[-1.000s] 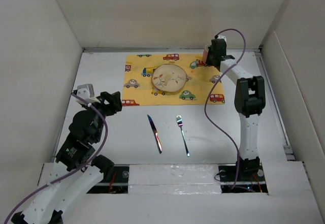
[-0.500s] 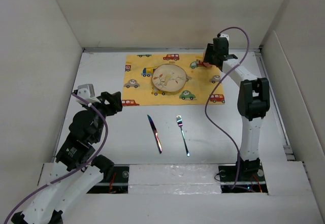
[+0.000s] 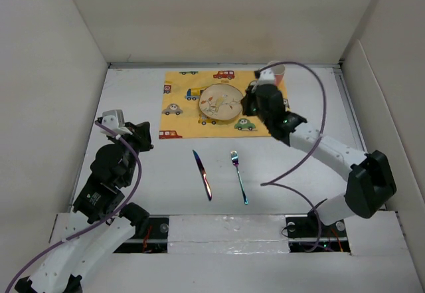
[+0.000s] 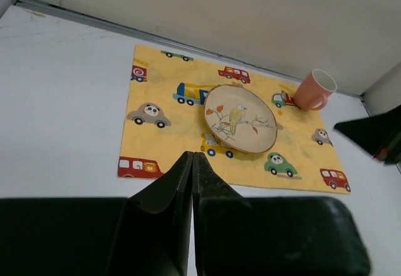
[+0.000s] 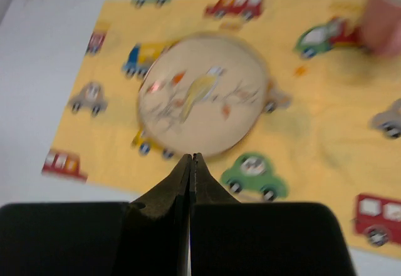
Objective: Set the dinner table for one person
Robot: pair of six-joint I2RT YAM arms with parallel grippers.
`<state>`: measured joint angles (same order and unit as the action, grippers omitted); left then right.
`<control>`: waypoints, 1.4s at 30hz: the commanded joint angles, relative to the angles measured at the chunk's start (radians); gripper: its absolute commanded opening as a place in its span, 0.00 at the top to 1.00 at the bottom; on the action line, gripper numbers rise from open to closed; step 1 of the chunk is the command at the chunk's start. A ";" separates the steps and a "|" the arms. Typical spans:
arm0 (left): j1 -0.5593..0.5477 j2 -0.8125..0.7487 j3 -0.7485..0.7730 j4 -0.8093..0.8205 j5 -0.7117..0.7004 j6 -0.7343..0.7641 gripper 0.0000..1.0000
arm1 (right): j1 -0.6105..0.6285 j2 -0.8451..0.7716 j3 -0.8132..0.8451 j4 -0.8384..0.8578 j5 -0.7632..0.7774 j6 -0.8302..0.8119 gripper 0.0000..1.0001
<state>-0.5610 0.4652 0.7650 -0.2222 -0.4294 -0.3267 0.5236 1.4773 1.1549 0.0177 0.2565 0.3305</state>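
The big white dinner table (image 3: pixel 126 100) lies under everything. On the left, the left gripper (image 4: pixel 192 157) is pinched tight on nothing. Next come a knife (image 3: pixel 202 175) and a fork (image 3: pixel 239 177), side by side. Behind them a plate (image 3: pixel 221 101) sits on the yellow mat (image 3: pixel 182 117). The right gripper (image 5: pixel 192 158) hangs beside the plate, pinched tight and empty. A pink cup (image 3: pixel 279 75) stands at the mat's far right corner.

Readable text: none in any view.
Mat (image 3: pixel 187 119): only printed cartoon cars and trucks; no letters or numbers can be made out on them.
Plate (image 3: pixel 221 101): a painted bird on twigs, no writing.
Cup (image 4: pixel 314 90): plain orange, no mark to read.
Tabletop (image 3: pixel 166 173): plain white, no label.
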 commanded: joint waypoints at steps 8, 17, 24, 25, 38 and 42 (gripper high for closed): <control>0.003 -0.023 -0.009 0.037 0.017 -0.003 0.93 | 0.475 -0.181 -0.264 -0.272 0.194 0.128 1.00; 0.003 0.006 -0.004 0.031 0.015 -0.008 0.87 | 0.581 -0.171 -0.405 -0.368 0.170 0.378 0.49; 0.003 0.006 -0.003 0.018 0.014 -0.009 0.86 | 0.579 0.001 -0.377 -0.325 0.211 0.429 0.60; 0.003 0.000 -0.004 0.020 0.011 -0.009 0.86 | 0.579 0.026 -0.374 -0.321 0.220 0.432 0.62; 0.003 0.006 -0.001 0.030 0.015 -0.005 0.85 | 0.573 0.077 -0.347 -0.340 0.311 0.470 1.00; 0.003 0.015 0.003 0.030 0.021 -0.005 0.86 | 0.575 0.020 -0.239 -0.274 0.356 0.351 1.00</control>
<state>-0.5610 0.4698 0.7650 -0.2283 -0.4183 -0.3305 1.0939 1.5467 0.8112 -0.3275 0.5240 0.7555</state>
